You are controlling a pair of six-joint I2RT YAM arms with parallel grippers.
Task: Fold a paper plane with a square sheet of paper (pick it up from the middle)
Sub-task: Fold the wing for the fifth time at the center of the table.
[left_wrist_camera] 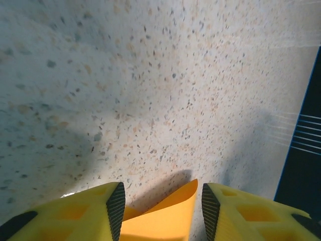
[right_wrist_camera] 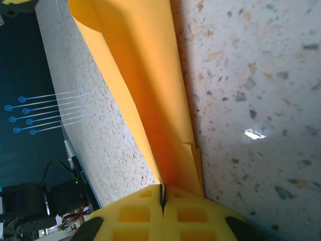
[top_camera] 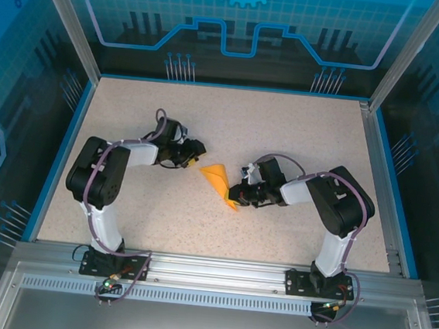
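1. Folded orange paper sits at the middle of the tabletop — a pointed, creased wedge.
2. Right end effector is clenched on its near end.
3. Left end effector stands released, fingers apart — the paper's far tip just beyond them.

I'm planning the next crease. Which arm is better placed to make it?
Left, probably. The right gripper is shut on the folded paper, anchoring it. The left gripper stands part open and empty, just off the paper's tip, so it is free to crease.
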